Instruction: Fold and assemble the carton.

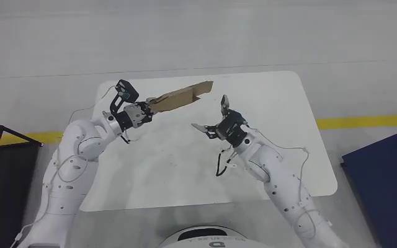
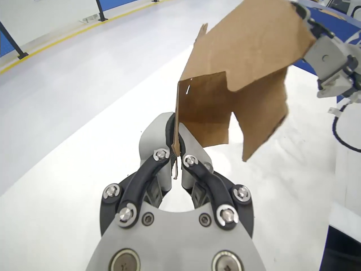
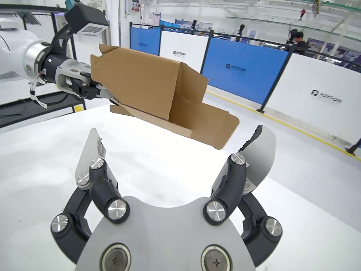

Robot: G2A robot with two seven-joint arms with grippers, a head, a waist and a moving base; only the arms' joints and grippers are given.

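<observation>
The brown cardboard carton (image 1: 181, 97) hangs in the air above the far part of the white table (image 1: 273, 105), partly opened with loose flaps. My left gripper (image 1: 151, 106) is shut on one end of it; in the left wrist view the fingers (image 2: 180, 145) pinch a thin flap edge of the carton (image 2: 245, 57). My right gripper (image 1: 211, 115) stands open near the table's middle, just short of the carton's free end. In the right wrist view its fingers (image 3: 263, 148) are spread wide with nothing between them, and the carton (image 3: 149, 91) floats beyond them, held by the left gripper (image 3: 96, 91).
The white table top (image 3: 42, 170) is bare around both arms. A yellow floor line (image 1: 360, 121) runs past the table's right side, and a dark blue panel (image 1: 372, 180) stands off the right edge. Blue and white partition panels (image 3: 239, 69) stand beyond the table.
</observation>
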